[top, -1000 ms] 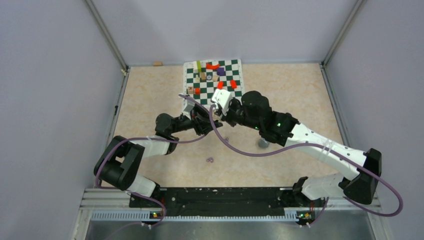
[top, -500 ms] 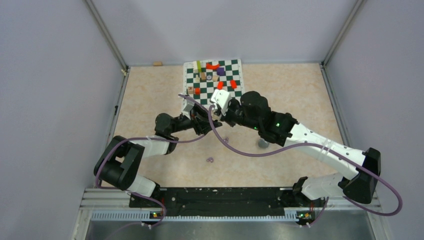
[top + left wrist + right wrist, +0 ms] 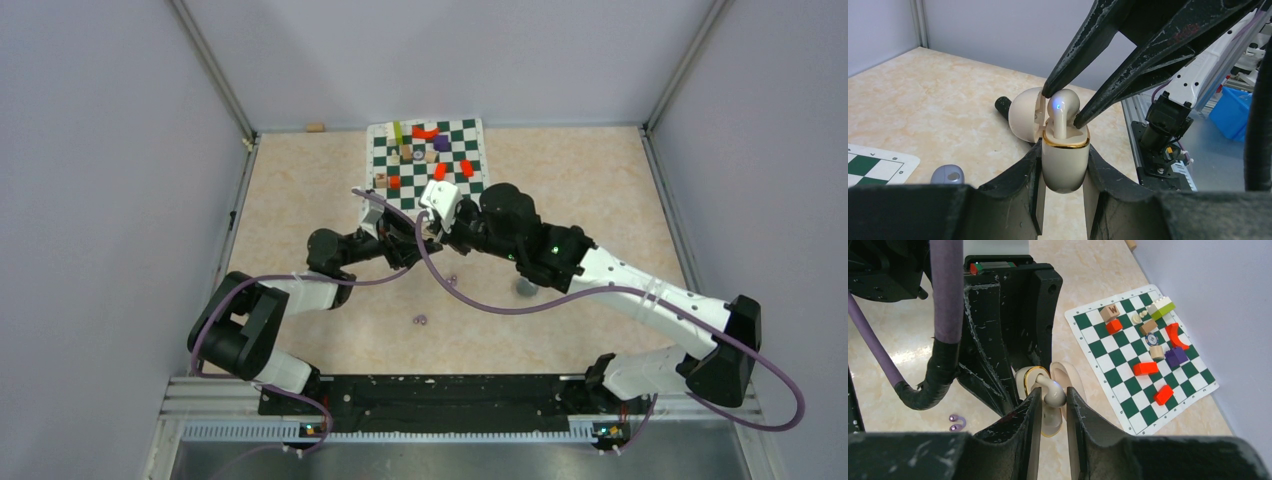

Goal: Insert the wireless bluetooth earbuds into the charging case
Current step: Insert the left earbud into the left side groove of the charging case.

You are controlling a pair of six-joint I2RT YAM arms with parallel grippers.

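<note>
Mid-table, on the near side of the chessboard mat, the left gripper clamps the cream charging case upright, lid flipped open. A cream earbud, blue light glowing, sits in its socket. The right gripper flanks it narrowly; pinching or just clear, can't tell.

Pale lavender walls, grey metal corner posts, beige marbled desk beneath left end effector; even light.

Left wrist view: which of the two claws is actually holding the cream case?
The left gripper: its fingers clamp the charging case from both sides. The right gripper sits above, around the earbud.
</note>
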